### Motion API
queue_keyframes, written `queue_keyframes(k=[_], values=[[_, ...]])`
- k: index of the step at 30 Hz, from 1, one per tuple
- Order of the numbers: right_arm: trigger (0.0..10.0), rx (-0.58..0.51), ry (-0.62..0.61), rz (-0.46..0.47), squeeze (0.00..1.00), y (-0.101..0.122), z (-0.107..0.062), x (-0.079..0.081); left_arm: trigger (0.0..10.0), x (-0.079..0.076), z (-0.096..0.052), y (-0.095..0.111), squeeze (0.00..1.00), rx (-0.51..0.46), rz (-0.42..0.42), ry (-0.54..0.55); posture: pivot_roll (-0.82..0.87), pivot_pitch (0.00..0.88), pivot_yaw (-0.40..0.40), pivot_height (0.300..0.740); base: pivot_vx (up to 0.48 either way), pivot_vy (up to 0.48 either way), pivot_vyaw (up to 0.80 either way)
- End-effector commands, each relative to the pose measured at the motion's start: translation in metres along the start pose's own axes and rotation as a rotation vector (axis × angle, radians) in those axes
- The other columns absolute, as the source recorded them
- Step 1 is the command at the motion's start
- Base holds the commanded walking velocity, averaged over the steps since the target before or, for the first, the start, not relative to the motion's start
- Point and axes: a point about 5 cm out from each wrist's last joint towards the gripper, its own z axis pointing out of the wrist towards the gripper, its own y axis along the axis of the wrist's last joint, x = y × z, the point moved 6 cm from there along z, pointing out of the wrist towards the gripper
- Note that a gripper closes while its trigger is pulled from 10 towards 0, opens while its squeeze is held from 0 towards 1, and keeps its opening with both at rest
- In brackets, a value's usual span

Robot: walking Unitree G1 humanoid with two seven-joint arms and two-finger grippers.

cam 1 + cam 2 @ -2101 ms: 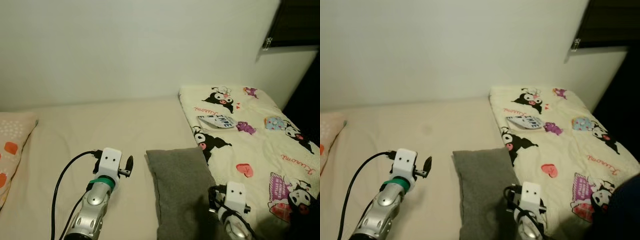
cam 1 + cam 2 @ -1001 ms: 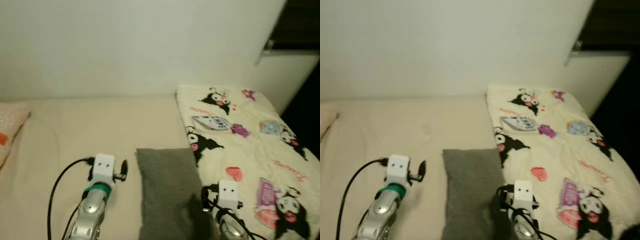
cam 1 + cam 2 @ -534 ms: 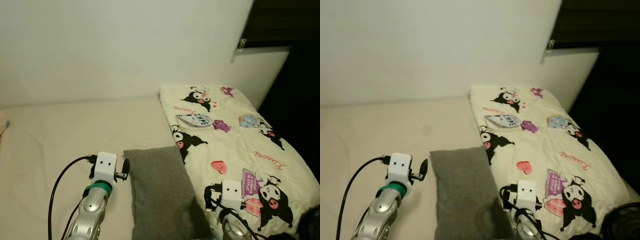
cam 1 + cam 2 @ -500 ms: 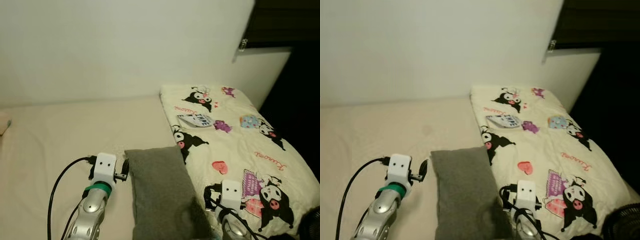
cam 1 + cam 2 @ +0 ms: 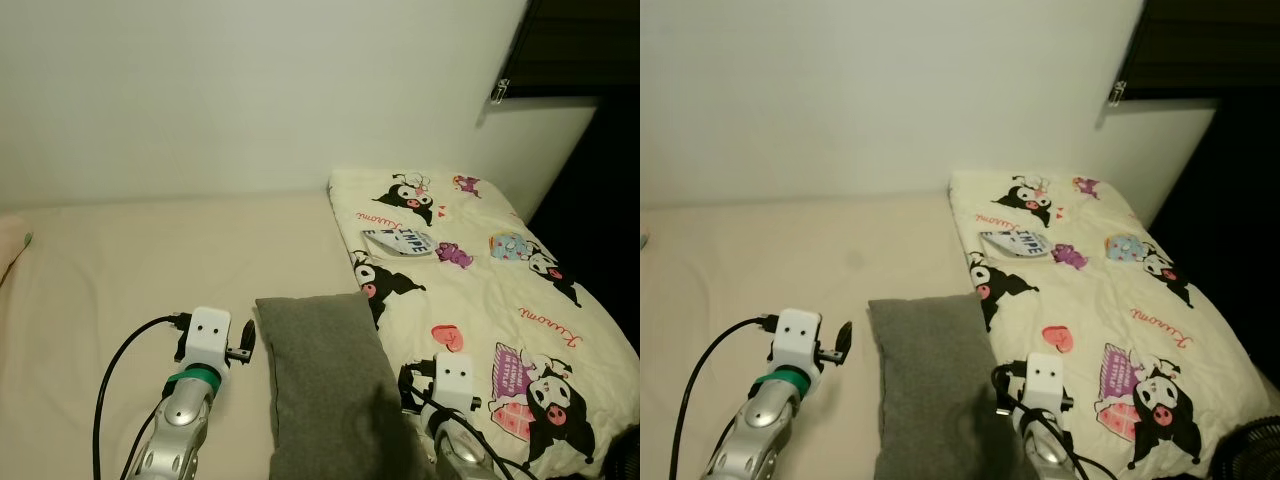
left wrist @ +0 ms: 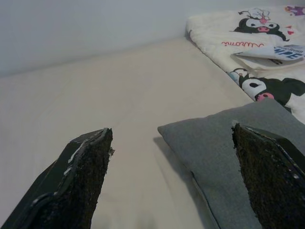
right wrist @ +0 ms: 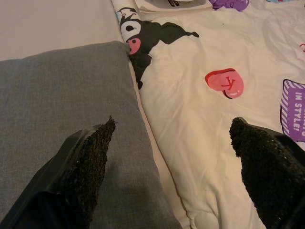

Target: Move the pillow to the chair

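A grey pillow point(image 5: 325, 385) lies on the cream bed sheet point(image 5: 130, 270), its long side against a cartoon-print blanket point(image 5: 470, 270). My left gripper point(image 5: 245, 345) hovers just off the pillow's left edge, near its far corner. In the left wrist view its fingers point(image 6: 81, 176) stand wide apart, open, with the pillow's corner point(image 6: 228, 143) between and beyond them. My right gripper point(image 7: 172, 120) is open over the seam where the pillow point(image 7: 62, 95) meets the blanket point(image 7: 205, 109). Neither gripper holds anything.
A white wall point(image 5: 250, 90) runs behind the bed. A dark window opening point(image 5: 580, 50) sits at the upper right. A black fan point(image 5: 1255, 450) shows at the lower right beside the bed. A folded printed paper point(image 5: 400, 240) lies on the blanket.
The whole picture has swung sideways, so the camera moved. A patterned pillow at the far left is now mostly out of view. Both grippers still flank the grey pillow.
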Motion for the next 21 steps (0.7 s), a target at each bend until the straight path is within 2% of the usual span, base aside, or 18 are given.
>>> queue_keyframes(k=[1, 11, 21], values=[[10.0, 0.023, -0.012, 0.009, 0.00, -0.0065, -0.0017, -0.0051, 10.0, 0.0020, -0.0017, -0.0078, 0.00, 0.025, 0.002, 0.007, -0.05, 0.013, 0.013, 0.674, 0.000, 0.000, 0.00], [10.0, 0.028, -0.007, 0.016, 0.00, -0.0094, -0.0027, -0.0008, 10.0, 0.0068, -0.0035, -0.0103, 0.00, 0.033, 0.016, 0.011, -0.04, 0.013, 0.018, 0.636, 0.000, 0.000, 0.00], [10.0, 0.037, -0.001, 0.014, 0.00, -0.0131, -0.0039, 0.0005, 10.0, 0.0081, -0.0048, -0.0118, 0.00, 0.035, 0.022, 0.016, -0.02, 0.012, 0.013, 0.617, 0.000, 0.000, 0.00]])
